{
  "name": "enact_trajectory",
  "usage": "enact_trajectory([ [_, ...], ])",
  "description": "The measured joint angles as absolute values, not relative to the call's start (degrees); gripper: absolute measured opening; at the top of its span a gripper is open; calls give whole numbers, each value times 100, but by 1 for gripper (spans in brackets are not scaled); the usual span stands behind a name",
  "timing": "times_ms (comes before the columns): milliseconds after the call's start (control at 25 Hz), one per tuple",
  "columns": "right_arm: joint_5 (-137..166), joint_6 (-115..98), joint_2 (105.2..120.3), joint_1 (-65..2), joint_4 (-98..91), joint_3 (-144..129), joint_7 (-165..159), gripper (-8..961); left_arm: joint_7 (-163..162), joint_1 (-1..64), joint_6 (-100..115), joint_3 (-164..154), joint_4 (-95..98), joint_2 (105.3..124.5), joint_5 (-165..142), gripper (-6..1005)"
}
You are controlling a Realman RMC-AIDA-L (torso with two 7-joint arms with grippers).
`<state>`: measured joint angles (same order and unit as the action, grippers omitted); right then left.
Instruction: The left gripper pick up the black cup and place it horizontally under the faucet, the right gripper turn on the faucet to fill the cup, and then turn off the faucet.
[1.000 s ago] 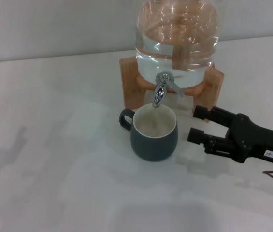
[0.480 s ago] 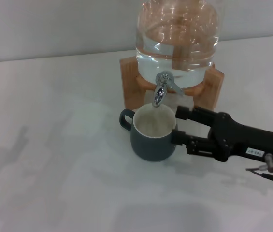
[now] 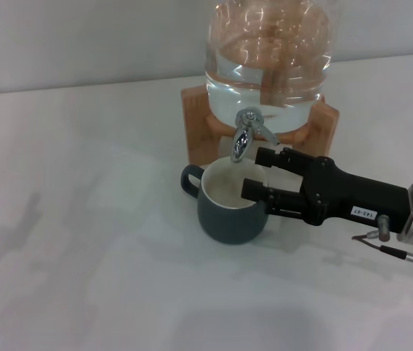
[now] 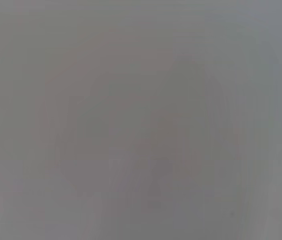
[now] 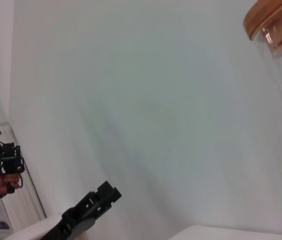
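Note:
The black cup (image 3: 232, 205) stands upright on the table, its cream inside showing and its handle to the left. It sits right under the chrome faucet (image 3: 243, 140) of the clear glass jar (image 3: 268, 58). My right gripper (image 3: 257, 173) reaches in from the right, open and empty. One finger is just below the faucet's lever and the other is over the cup's right rim. A black claw (image 5: 88, 210), held in a person's hand, shows far off in the right wrist view. The left wrist view is plain grey.
The jar rests on a wooden stand (image 3: 195, 124) at the back of the white table (image 3: 82, 219). Its wooden lid (image 5: 270, 17) shows in the right wrist view. A person's hand (image 5: 3, 180) holding a device is at that view's far edge.
My right gripper has moved left from beside the cup to the faucet, its fingers now over the cup's right rim. The cup has not moved.

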<state>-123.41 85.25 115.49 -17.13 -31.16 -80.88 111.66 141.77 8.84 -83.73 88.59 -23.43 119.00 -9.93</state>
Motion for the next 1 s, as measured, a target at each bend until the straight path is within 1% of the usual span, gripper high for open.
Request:
enact_trajectory([
  [1000, -12363, 8656, 11513, -1649, -3188, -7830, 11153, 842, 14178, 1066, -8328, 8859, -2197, 11887, -1012, 894],
])
